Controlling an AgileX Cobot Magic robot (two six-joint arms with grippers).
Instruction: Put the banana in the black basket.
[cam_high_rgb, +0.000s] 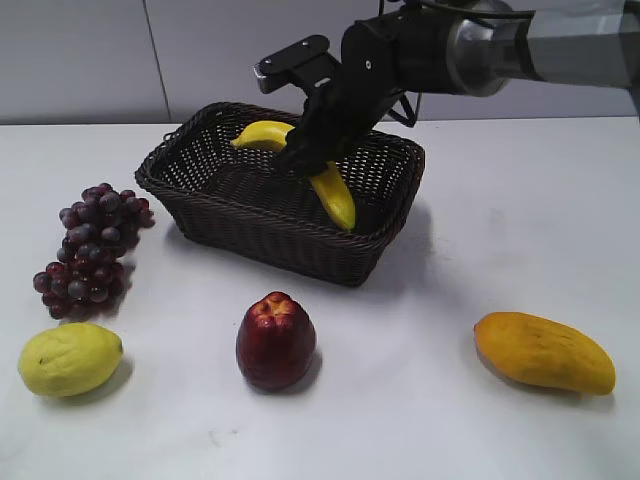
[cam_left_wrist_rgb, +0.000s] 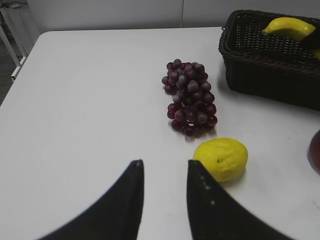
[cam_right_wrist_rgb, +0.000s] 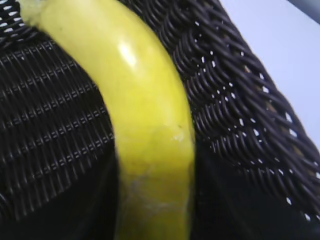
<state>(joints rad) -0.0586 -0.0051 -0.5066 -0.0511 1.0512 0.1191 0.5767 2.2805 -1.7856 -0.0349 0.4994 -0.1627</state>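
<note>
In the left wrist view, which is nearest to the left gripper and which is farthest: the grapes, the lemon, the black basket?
From the left gripper:
1. Lemon, just to the right of the fingertips.
2. Grapes, farther up the table, beyond the lemon.
3. Black basket, far right corner, with the banana in it.

You see basket (cam_high_rgb: 250, 215): dark woven wicker, ribbed, rough, faint sheen on strands. Banana (cam_high_rgb: 335, 195): smooth glossy skin, scuffed dull patch near lower end in your right wrist view. Table (cam_high_rgb: 420, 420): white, smooth, matt. Lemon (cam_left_wrist_rgb: 221, 158): dimpled, matt. Grapes (cam_left_wrist_rgb: 190, 97): dusty, low sheen. Left gripper (cam_left_wrist_rgb: 165, 200): matt black plastic.
</note>
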